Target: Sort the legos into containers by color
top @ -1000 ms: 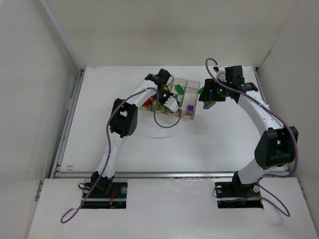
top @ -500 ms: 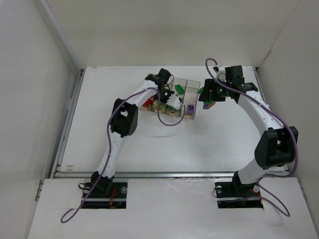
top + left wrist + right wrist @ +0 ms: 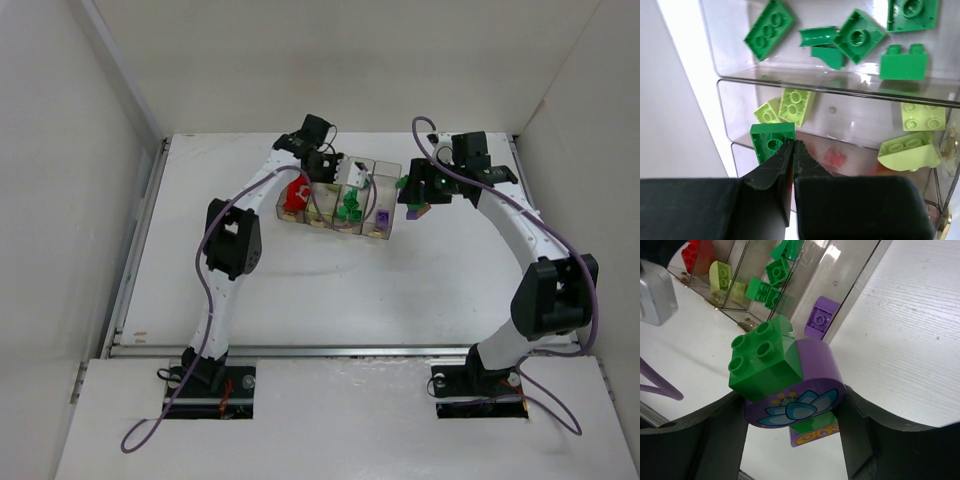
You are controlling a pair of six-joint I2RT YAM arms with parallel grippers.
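Green lego [image 3: 769, 141] — partly behind end effector [image 3: 793, 146]

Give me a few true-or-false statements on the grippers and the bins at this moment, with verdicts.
1. The right gripper holds a clump of a green brick on a purple piece. True.
2. The left gripper stands wide open. False: it is shut.
3. One bin holds several green bricks. True.
4. The purple brick lies in with the red bricks. False: it lies in the end bin, farthest from the red ones.
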